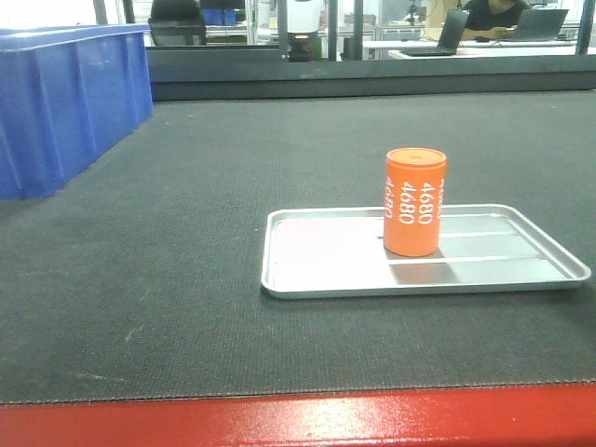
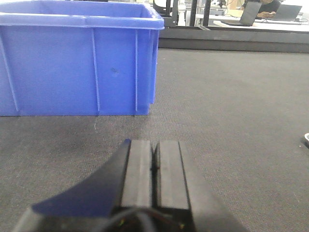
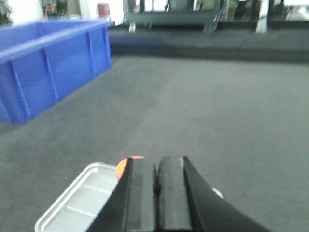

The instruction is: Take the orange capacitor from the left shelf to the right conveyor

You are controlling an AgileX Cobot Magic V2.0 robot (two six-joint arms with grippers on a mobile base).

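Observation:
The orange capacitor [image 1: 414, 200] stands upright on a shallow silver tray [image 1: 317, 270], which lies on the dark conveyor belt [image 1: 186, 279] with its red front edge [image 1: 279, 419]. White "4680" runs down its side. My right gripper [image 3: 157, 162] is shut and empty, on the near side of the tray [image 3: 77, 203]. A sliver of the capacitor [image 3: 123, 166] shows behind its left finger. My left gripper [image 2: 155, 142] is shut and empty, low over the belt [image 2: 231, 121], in front of a blue bin. No gripper shows in the front view. The steel shelf is out of view.
A large blue plastic bin [image 1: 65, 102] stands on the belt at the far left; it also shows in the left wrist view [image 2: 72, 63] and in the right wrist view [image 3: 48, 63]. Desks, laptops and a seated person lie beyond the belt's far edge.

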